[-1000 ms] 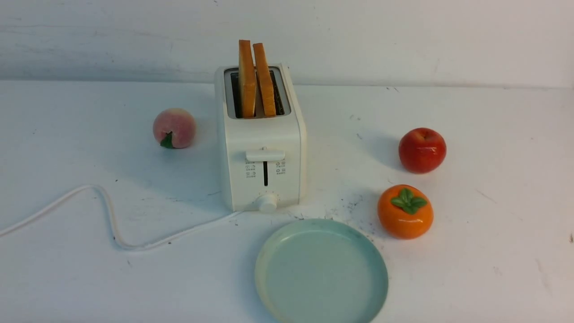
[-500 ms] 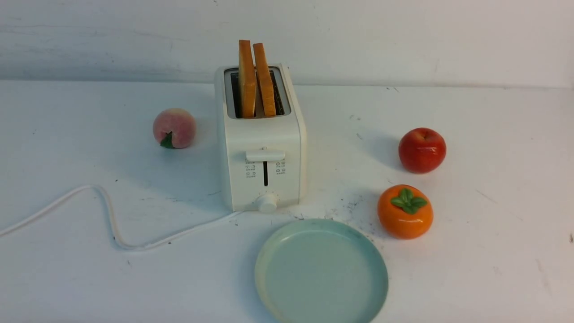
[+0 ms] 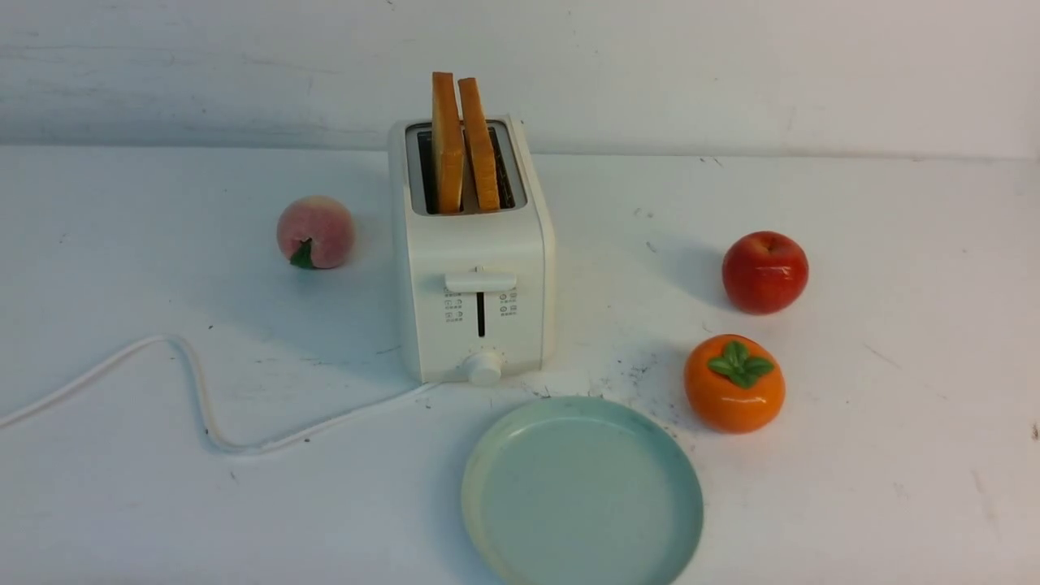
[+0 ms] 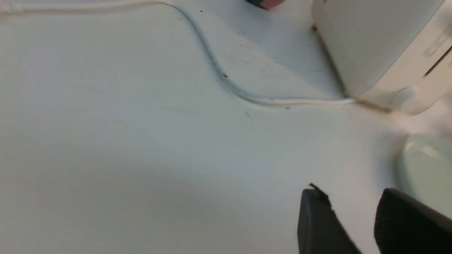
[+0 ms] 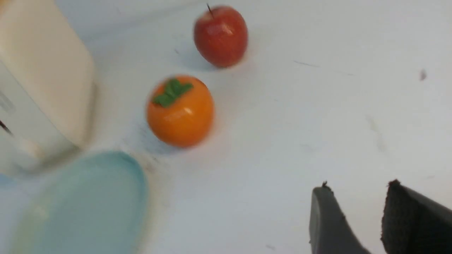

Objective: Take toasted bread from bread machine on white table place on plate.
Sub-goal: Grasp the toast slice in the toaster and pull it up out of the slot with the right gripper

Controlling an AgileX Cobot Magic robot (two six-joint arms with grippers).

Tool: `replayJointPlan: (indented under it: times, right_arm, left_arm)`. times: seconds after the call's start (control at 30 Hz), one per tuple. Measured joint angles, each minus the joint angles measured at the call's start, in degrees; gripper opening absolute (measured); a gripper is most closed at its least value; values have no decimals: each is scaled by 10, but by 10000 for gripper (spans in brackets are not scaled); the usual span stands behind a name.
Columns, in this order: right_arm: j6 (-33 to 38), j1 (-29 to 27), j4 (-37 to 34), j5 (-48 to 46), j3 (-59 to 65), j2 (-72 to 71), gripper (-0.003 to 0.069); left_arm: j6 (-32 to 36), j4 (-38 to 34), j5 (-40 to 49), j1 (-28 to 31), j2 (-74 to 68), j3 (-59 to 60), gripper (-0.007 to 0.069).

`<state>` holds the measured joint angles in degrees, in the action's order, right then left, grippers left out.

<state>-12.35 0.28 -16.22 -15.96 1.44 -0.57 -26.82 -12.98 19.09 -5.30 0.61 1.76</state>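
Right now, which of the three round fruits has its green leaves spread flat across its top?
The glossy orange persimmon, nearest the pale green round plate; the fuzzy pink peach's leaf hangs low on its side, and the shiny red apple shows none.

Toaster (image 3: 479, 244), white, two-slot: small grey icons (image 3: 453, 310) in columns either side of the lever slot (image 3: 481, 314), with tiny markings beneath, too small to read. Control knob (image 3: 484, 367): small marks (image 3: 502, 354) arranged in an arc around its upper edge, no legible numerals. Legible words, brands or numbers: none.
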Motion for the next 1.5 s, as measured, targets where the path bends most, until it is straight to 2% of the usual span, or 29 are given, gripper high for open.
replayJointPlan:
  times: [0.03,0.07,0.1,0.13,0.2,0.33,0.53,0.6,0.7,0.73,0.8,0.87,0.9,0.97,1.0,1.03,1.07,1.13,1.17,1.2,1.27,1.3,1.33,1.43,1.5]
  right_arm:
    - [-12,0,-18,9,0,0,240]
    - [-52,0,-88,44,0,0,240]
    - [-72,0,-137,63,0,0,240]
    - [-77,0,-144,67,0,0,240]
    - [-93,0,-203,84,0,0,240]
    - [-95,0,-227,98,0,0,240]
    - [-96,0,-233,140,0,0,240]
    - [-96,0,-235,198,0,0,240]
    - [-72,0,-239,337,-5,1,240]
    - [-65,0,-241,345,-8,2,240]
    - [8,0,-247,403,-56,24,240]
    - [89,0,-249,390,-109,62,238]
    - [99,0,-249,390,-116,62,237]
    - [222,0,-249,312,-198,135,202]
    - [278,0,-247,242,-240,174,167]
    - [317,0,-246,186,-274,210,129]
    - [324,0,-245,174,-281,217,121]
    - [377,0,-237,19,-356,313,20]
    - [379,0,-236,6,-368,322,14]
    - [385,0,-232,-144,-427,418,-13]
    - [385,0,-228,-243,-473,488,-10]
    - [385,0,-228,-243,-479,496,-10]
    - [385,0,-225,-323,-519,556,-6]
    - [385,10,-224,-426,-614,671,-2]
    - [392,32,-223,-455,-654,717,-2]
  left_arm:
    - [-13,-19,-6,0,0,0,238]
    - [-82,-121,-26,0,0,0,238]
    - [-128,-194,-42,0,0,0,238]
    - [-135,-206,-43,0,0,0,238]
    - [-203,-348,-58,0,0,0,238]
    - [-232,-451,-70,0,0,0,238]
    - [-235,-487,-83,0,0,0,238]
    - [-235,-490,-88,0,0,0,238]
    - [-233,-496,-106,0,0,0,238]
    - [-231,-496,-107,0,0,0,238]
    - [-205,-498,-112,0,0,0,238]
    - [-179,-499,-112,0,0,0,238]
    - [-176,-499,-112,0,0,0,238]
    - [-144,-503,-114,0,0,0,238]
    - [-133,-504,-114,0,0,0,238]
    - [-126,-504,-115,0,0,0,238]
    - [-125,-504,-115,0,0,0,238]
    - [-117,-505,-116,0,0,0,238]
    - [-116,-505,-117,0,0,0,238]
    - [-115,-507,-121,0,0,0,238]
    - [-115,-510,-122,0,0,0,238]
    - [-115,-511,-122,0,0,0,238]
    - [-114,-513,-123,0,0,0,238]
    - [-114,-513,-123,0,0,0,238]
    - [-113,-513,-123,0,0,0,238]
